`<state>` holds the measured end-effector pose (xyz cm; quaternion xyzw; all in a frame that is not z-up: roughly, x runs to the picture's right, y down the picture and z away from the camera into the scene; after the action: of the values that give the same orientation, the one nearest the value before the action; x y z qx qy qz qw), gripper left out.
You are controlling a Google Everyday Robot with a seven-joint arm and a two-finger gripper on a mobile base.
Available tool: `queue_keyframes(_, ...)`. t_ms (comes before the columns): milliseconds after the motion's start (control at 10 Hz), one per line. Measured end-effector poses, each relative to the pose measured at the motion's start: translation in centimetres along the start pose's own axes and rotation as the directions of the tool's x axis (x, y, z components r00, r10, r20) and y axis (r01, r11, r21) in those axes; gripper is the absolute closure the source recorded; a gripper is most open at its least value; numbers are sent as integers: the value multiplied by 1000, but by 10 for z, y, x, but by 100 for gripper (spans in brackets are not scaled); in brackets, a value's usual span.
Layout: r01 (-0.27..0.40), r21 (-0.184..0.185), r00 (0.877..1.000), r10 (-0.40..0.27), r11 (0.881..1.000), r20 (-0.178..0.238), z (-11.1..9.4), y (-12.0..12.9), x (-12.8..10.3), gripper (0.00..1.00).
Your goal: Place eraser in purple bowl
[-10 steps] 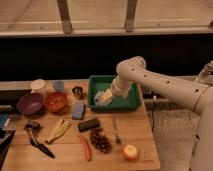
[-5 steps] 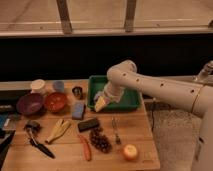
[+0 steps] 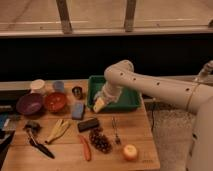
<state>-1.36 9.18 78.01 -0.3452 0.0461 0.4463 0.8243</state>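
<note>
- Camera view: eraser [image 3: 88,124] sits untouched on the table [image 3: 135,137], well apart from the purple bowl [image 3: 29,104].
- gripper [image 3: 99,105] hovers near it, fingers part open around a yellow block, so the grab and drop are both left.

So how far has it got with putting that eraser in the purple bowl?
Nothing looks done yet: the small black oblong eraser lies on the wooden table, apart from the round dark purple bowl at the left. In hand: the part-open claw, holding a yellow block, hovers beside the green tray, just beyond the eraser. Left: grasp it, carry it left, drop it in the bowl.
</note>
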Motion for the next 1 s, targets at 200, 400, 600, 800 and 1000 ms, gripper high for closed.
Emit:
queue_keyframes(200, 107, -19, 993, -108, 994, -37, 17, 29, -24, 25)
queue_keyframes(400, 227, -58, 971, -231, 972, -62, 36, 66, -45, 25)
queue_keyframes(600, 286, -82, 954, -292, 955, -71, 42, 85, -47, 25)
queue_keyframes(800, 281, -80, 955, -287, 956, -72, 41, 82, -46, 25)
queue_keyframes(1000, 284, -78, 954, -290, 956, -78, 42, 83, -47, 25)
